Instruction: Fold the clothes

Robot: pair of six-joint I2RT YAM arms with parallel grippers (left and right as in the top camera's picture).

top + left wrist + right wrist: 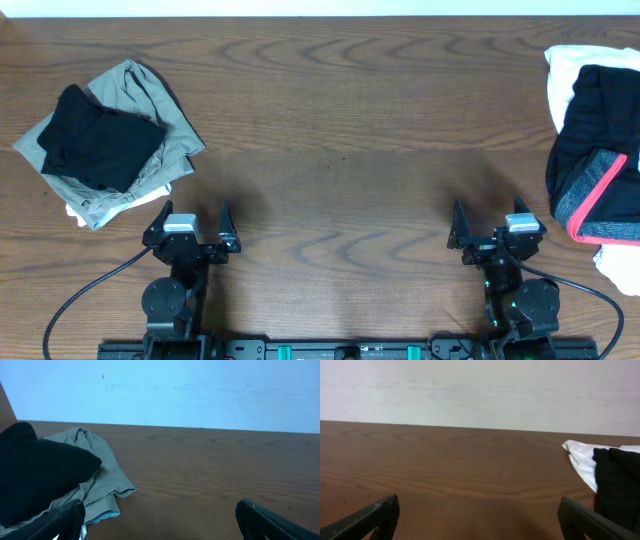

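Black fabric garment with pink-red band (588, 150): heaped on white cloth (565, 72), lengthwise front-to-back, found just right of right gripper (488, 218) (spread, empty), judged the nearer arm. Left gripper (193, 218): spread, empty.

**Two matching black arms on a near rail**

The left arm (165, 298) and right arm (532, 300) are mostly black. Each has a round joint housing and a pale silver-grey block at the wrist. The left gripper (195, 212) and right gripper (488, 210) have slim, pointed black fingers. A thin black cable (75, 295) curves out from each arm. Green marks dot the black rail (330, 350).
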